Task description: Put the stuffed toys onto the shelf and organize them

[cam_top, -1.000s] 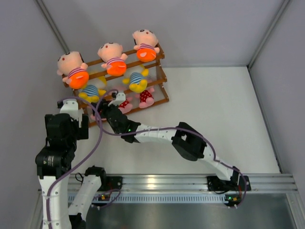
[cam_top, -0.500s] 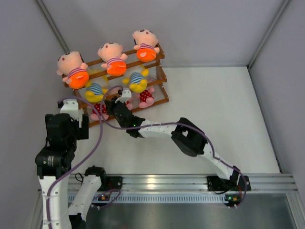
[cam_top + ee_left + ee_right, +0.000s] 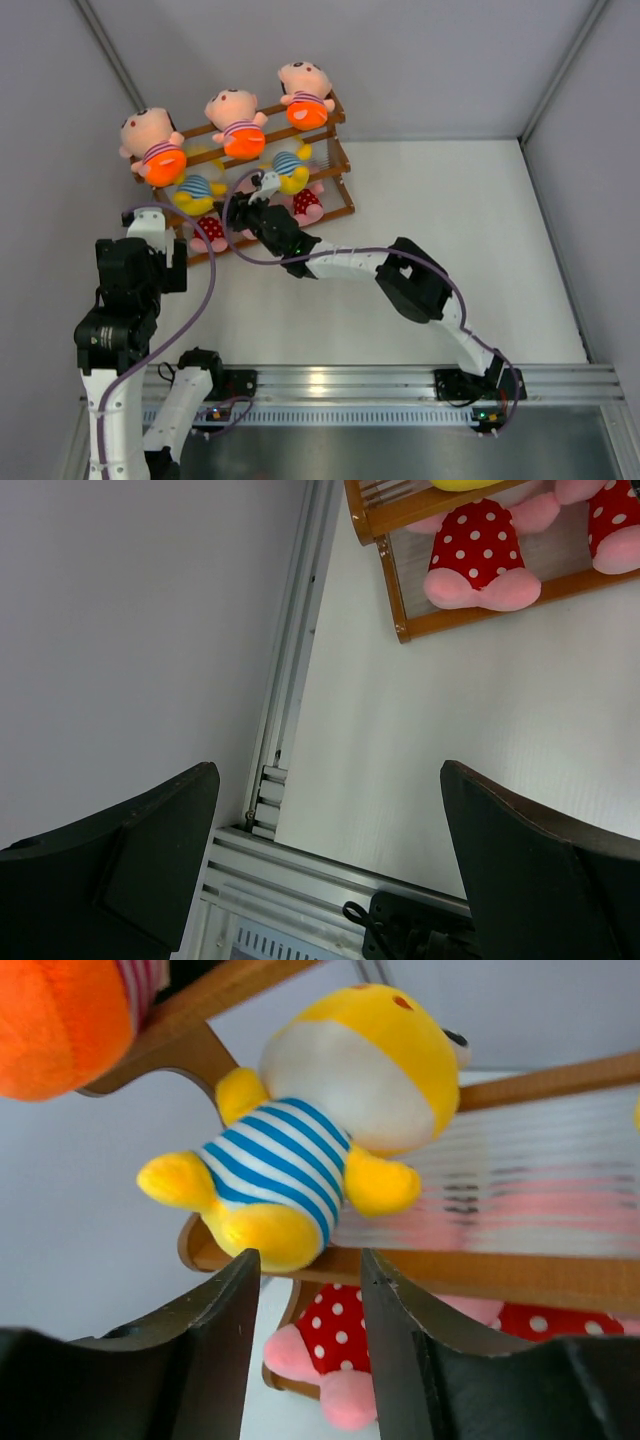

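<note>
White table (image 3: 450,220) is carrying the brown wooden shelf (image 3: 332,215), standing at its far-left corner by the grey wall (image 3: 60,150), with an aluminium rail (image 3: 380,382) running along its near edge.

The yellow doll (image 3: 320,1150) was soft, fuzzy plush, its blue-striped shirt a smoother cloth. The shelf (image 3: 520,1280) was brown wood with a faint varnished sheen. The pink doll (image 3: 478,555) wore red polka-dot cloth over plush limbs. The fingers (image 3: 200,1350) of the right gripper (image 3: 308,1260) were matt black plastic. The table (image 3: 450,220) looked smooth, matt white, and the rail (image 3: 380,385) was ribbed bare metal.
</note>
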Robot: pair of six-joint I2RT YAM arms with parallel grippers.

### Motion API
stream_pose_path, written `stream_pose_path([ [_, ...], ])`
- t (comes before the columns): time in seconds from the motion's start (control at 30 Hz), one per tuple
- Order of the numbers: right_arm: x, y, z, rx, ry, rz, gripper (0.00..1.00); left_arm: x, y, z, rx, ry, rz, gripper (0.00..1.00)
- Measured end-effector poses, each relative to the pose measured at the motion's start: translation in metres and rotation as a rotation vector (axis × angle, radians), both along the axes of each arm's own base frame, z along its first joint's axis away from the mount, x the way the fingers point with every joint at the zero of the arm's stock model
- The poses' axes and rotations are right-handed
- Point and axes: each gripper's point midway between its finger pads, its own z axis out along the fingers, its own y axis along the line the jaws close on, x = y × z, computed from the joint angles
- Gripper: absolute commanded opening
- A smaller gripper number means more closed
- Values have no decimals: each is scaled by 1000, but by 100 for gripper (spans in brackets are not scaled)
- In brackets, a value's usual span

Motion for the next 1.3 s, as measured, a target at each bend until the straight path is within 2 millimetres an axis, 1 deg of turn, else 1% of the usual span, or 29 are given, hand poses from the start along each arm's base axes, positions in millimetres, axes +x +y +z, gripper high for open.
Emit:
stream_pose_path([
  [0.1, 0, 9, 15, 22, -27, 34, 54, 0, 0, 0, 0, 0, 0, 98],
  [0.17, 1, 20, 34, 58, -51, 51, 55, 0, 0, 0, 1, 1, 0, 98],
  [0.23, 3, 26, 47, 88, -63, 58, 54, 0, 0, 0, 1, 1, 0, 98],
  [0.27, 4, 29, 52, 100, -65, 60, 54, 0, 0, 0, 0, 1, 0, 98],
  [0.33, 5, 32, 53, 114, -55, 63, 54, 0, 0, 0, 1, 0, 0, 98],
  [0.4, 7, 35, 45, 109, -36, 63, 54, 0, 0, 0, 2, 1, -1, 98],
  [0.47, 8, 37, 31, 92, -11, 59, 54, 0, 0, 0, 3, 2, -2, 98],
  [0.57, 10, 39, 11, 58, 19, 56, 51, 0, 0, 0, 3, 2, -3, 98],
  [0.6, 10, 40, 7, 48, 26, 56, 41, 0, 0, 0, 2, 2, -5, 98],
  [0.67, 10, 40, 2, 40, 35, 56, 29, 0, -1, 0, 1, 2, -7, 98],
  [0.7, 10, 40, 1, 38, 37, 56, 16, 0, -1, 0, 0, 2, -8, 98],
  [0.77, 10, 40, 1, 42, 43, 57, 7, 0, -1, 0, 0, 2, -9, 98],
  [0.8, 10, 40, 0, 42, 45, 56, 0, 0, -1, 0, 1, 2, -8, 98],
  [0.87, 10, 39, -2, 40, 45, 57, 0, 0, -1, 0, 2, 3, -10, 98],
  [0.97, 9, 35, -14, 3, 36, 67, 0, 0, -1, 0, 4, 3, -10, 98],
  [1.03, 7, 31, -17, -29, 17, 89, 0, 0, -1, 0, 6, 5, -12, 98],
  [1.13, 4, 24, -11, -82, -17, 149, 0, 0, -1, 0, 9, 5, -13, 98],
  [1.23, 8, 16, -1, -141, -54, 188, 0, 0, 0, 0, 10, 6, -14, 98],
  [1.3, 11, 10, 3, -180, -75, 205, 2, 0, 0, 0, 11, 6, -15, 98],
])
